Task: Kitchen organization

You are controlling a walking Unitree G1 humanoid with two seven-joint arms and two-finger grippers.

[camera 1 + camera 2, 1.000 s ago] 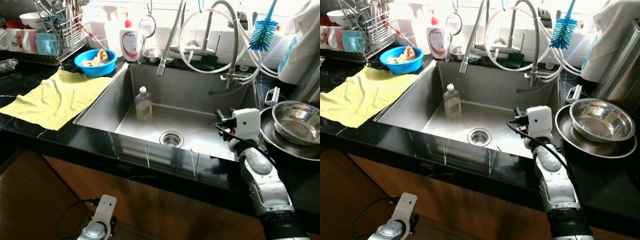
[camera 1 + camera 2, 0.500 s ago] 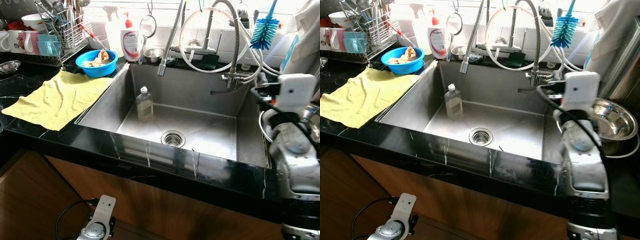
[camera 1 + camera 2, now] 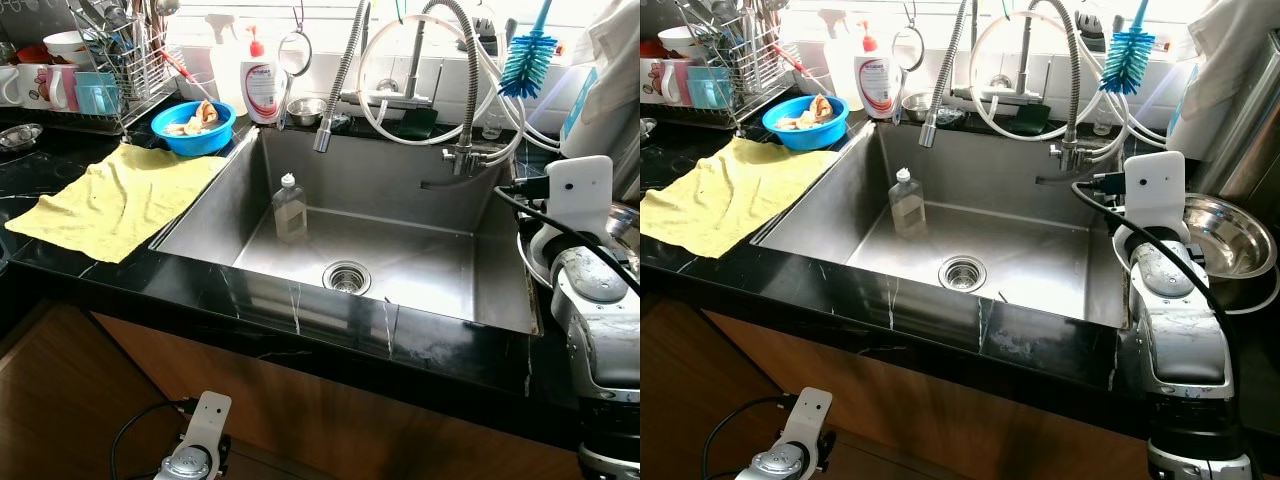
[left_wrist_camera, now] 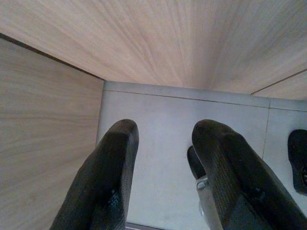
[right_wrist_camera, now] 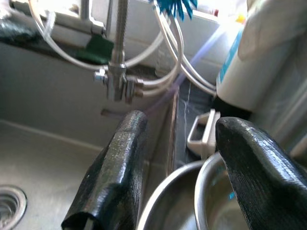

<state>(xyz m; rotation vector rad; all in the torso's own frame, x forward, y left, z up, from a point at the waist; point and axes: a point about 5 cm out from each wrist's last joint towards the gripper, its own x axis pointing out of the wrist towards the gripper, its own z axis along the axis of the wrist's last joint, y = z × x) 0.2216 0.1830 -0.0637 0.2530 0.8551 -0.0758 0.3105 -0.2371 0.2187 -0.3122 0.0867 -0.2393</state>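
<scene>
A steel sink (image 3: 420, 262) is set in the black counter (image 3: 330, 330), with a clear soap bottle (image 3: 288, 207) standing in it left of the drain. Two nested steel bowls (image 3: 1225, 233) sit on the counter to the sink's right. My right arm (image 3: 1175, 320) reaches over the sink's right edge. Its gripper (image 5: 181, 122) is open, the fingers pointing forward above the bowls without touching. My left gripper (image 4: 167, 128) hangs open low by the wooden cabinet, over the floor.
A yellow cloth (image 3: 115, 195), a blue bowl of scraps (image 3: 193, 125) and a dish rack (image 3: 110, 60) are on the left counter. A pull-down sprayer (image 3: 322, 135), hoses, a soap dispenser (image 3: 262, 85) and a blue brush (image 3: 528, 60) line the back. A white handle (image 5: 204, 136) lies behind the bowls.
My right arm has lifted from the sink's front right corner and swung right toward the steel bowls. The left arm still hangs as before.
</scene>
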